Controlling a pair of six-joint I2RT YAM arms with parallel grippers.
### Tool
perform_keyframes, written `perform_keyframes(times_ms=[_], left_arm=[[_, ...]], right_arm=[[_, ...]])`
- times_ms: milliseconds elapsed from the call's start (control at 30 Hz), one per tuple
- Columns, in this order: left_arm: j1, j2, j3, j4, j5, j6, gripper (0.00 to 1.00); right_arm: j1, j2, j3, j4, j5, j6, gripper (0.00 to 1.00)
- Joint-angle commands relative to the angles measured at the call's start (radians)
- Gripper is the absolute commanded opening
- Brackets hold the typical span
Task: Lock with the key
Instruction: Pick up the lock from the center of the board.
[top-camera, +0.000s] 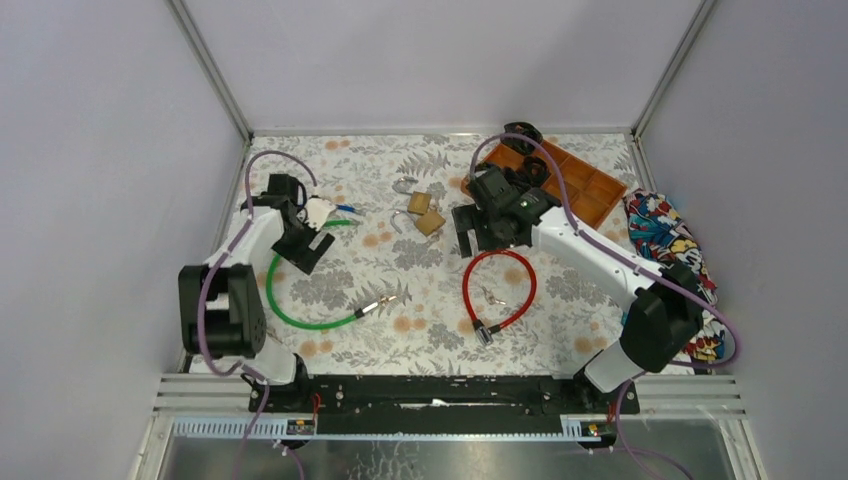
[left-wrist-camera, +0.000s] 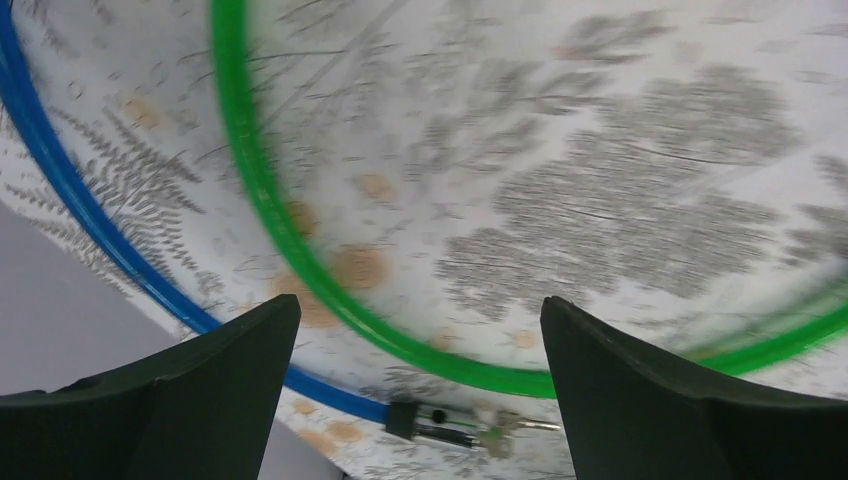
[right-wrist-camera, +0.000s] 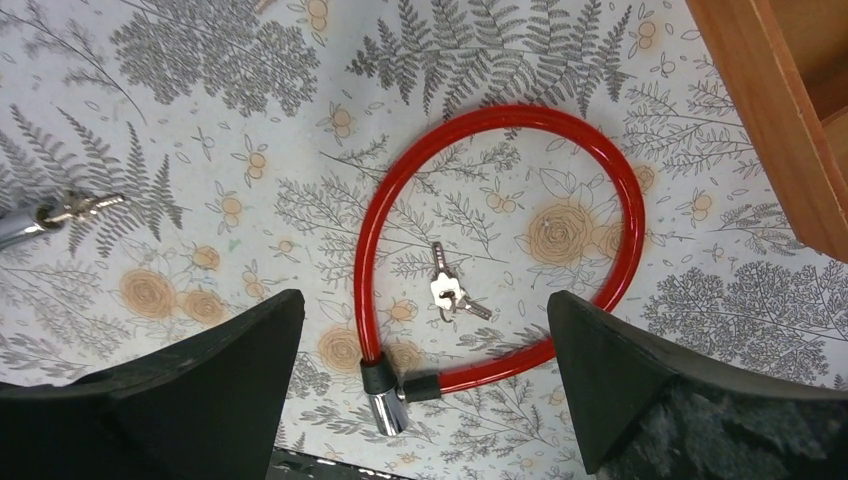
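A red cable lock (top-camera: 500, 290) lies looped on the floral table, its end plugged into its silver barrel (right-wrist-camera: 385, 408). A small bunch of keys (right-wrist-camera: 450, 295) lies inside the loop and also shows in the top view (top-camera: 492, 296). My right gripper (right-wrist-camera: 422, 300) is open and empty above the loop, at its far side in the top view (top-camera: 470, 240). My left gripper (left-wrist-camera: 418, 305) is open and empty over a green cable lock (left-wrist-camera: 270, 200) and a blue cable (left-wrist-camera: 80, 210). The blue cable's end (left-wrist-camera: 450, 425) has a key in it.
Two brass padlocks (top-camera: 420, 202) (top-camera: 430, 222) with open shackles lie at the middle back. A wooden compartment tray (top-camera: 585, 185) stands at the back right, with a colourful cloth (top-camera: 670, 250) beside it. The green cable's silver end (top-camera: 375, 305) holds a key.
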Motion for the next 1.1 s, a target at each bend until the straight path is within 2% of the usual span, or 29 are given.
perform_keyframes(times_ms=[0,200,300,367,400,467,500,667,800,933,1067], left_arm=[[0.156,0.203,0.156,-0.083,-0.069,0.073,0.98],[0.25,0.409,0.235,-0.026,-0.067,0.017,0.98],[0.25,0.445,0.202,-0.012,-0.025,0.011,0.85],[0.249,0.464,0.172,-0.008,0.011,0.013,0.67],[0.25,0.477,0.161,-0.009,0.018,0.016,0.51],[0.25,0.501,0.156,-0.025,0.025,0.017,0.08],[0.252,0.5,0.158,-0.037,0.032,0.015,0.0],[0.249,0.34,0.168,-0.049,0.126,0.055,0.0],[0.188,0.164,0.153,-0.056,0.193,0.132,0.0],[0.063,-0.014,0.058,-0.037,0.19,0.216,0.0],[0.004,-0.168,0.002,-0.021,0.184,0.261,0.0]], right_arm=[[-0.001,-0.038,-0.038,-0.011,-0.022,-0.044,0.98],[0.0,-0.079,-0.086,0.009,-0.033,-0.044,0.98],[-0.001,-0.082,-0.078,-0.007,-0.026,-0.047,0.98],[-0.001,-0.085,-0.066,-0.016,-0.019,-0.046,0.98],[-0.002,-0.088,-0.061,-0.016,-0.015,-0.044,0.98],[-0.001,-0.095,-0.049,-0.014,-0.021,-0.042,0.98],[0.0,-0.099,-0.045,-0.01,-0.032,-0.046,0.97],[0.0,-0.115,-0.04,0.077,-0.203,-0.156,0.94],[0.017,-0.074,-0.01,0.267,-0.405,-0.292,0.91],[0.036,0.093,0.122,0.458,-0.524,-0.391,0.91],[0.045,0.306,0.32,0.505,-0.618,-0.469,0.96]])
